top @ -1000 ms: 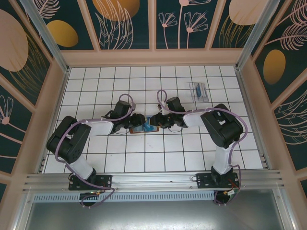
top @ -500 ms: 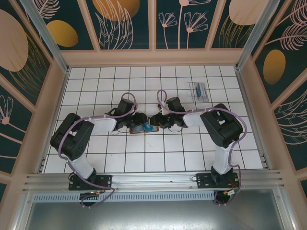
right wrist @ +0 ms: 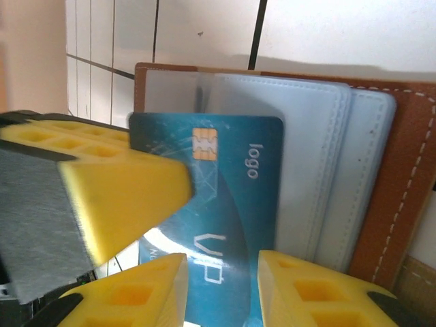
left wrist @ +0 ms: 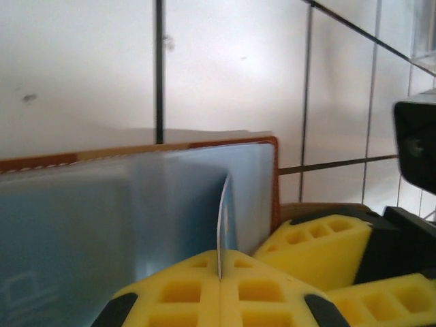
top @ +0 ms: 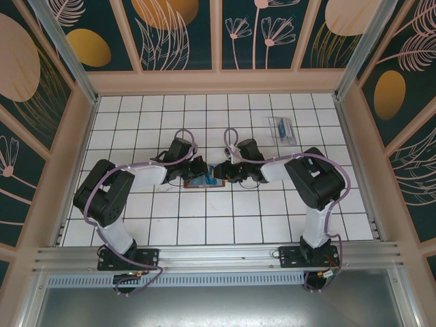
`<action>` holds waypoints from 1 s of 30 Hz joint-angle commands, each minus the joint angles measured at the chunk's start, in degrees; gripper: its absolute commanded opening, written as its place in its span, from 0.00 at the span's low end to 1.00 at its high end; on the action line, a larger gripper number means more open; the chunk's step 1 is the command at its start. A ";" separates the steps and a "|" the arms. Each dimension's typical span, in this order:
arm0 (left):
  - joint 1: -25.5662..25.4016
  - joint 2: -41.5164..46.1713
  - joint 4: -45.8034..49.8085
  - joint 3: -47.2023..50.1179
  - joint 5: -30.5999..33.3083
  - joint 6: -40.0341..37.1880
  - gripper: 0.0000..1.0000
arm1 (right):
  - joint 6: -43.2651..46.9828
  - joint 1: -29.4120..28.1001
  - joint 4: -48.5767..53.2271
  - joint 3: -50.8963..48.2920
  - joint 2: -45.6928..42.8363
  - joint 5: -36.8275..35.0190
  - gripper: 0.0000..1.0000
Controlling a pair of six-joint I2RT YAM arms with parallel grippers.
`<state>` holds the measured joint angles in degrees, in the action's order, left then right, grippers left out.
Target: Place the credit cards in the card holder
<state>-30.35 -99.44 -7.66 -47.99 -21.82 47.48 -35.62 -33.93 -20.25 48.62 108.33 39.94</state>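
Compared with a second ago, we are seeing the left arm's elbow swung a little toward the middle of the white tiled table (top: 204, 225). The left gripper (top: 198, 169), whose jaws were standing apart then, is now pinching fully closed. The right arm is keeping the same pose.

On the blue credit card (right wrist: 231, 204) we are reading the small word "logo" beside a gold chip (right wrist: 203, 143). Larger pale letters lower on its face are looking like "VIP", but we cannot be sure.

In the left wrist view, the left gripper's yellow pads (left wrist: 184, 293) are meeting on the blue credit card standing edge-on. It is over the blue-grey lining of the card holder (right wrist: 402, 177), and this gripper is clamping the card.

The holder is lying open on the table between the two arms, under both grippers. The blue card is held up over its lining by the left gripper, and we cannot tell whether its far edge is sitting inside a pocket. One left pad is covering the card's corner near the chip.

The right gripper (top: 220, 172) is holding its jaws partly apart, with the card's face showing through the gap. Far to the right, the remaining credit cards (top: 281, 129) are lying well apart from both grippers.
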 commanded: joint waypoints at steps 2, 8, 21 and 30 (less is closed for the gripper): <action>-0.22 0.91 2.73 -0.46 1.02 -1.93 0.00 | -0.75 1.44 -3.02 -3.73 -4.38 -0.21 0.36; -0.18 5.04 0.12 1.01 -1.20 -1.94 0.00 | -2.00 4.09 -9.55 -8.60 -8.68 2.43 0.43; -0.15 9.51 -11.55 5.44 -12.44 0.98 0.00 | -9.13 4.31 -25.38 -12.35 -8.88 12.30 0.44; -0.11 7.53 -11.30 4.30 -12.22 1.04 0.00 | -10.95 4.40 -27.39 -13.45 -9.40 13.48 0.00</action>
<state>-30.09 -91.05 -17.93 -42.59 -33.21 48.69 -46.52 -29.02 -44.66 35.51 100.75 51.33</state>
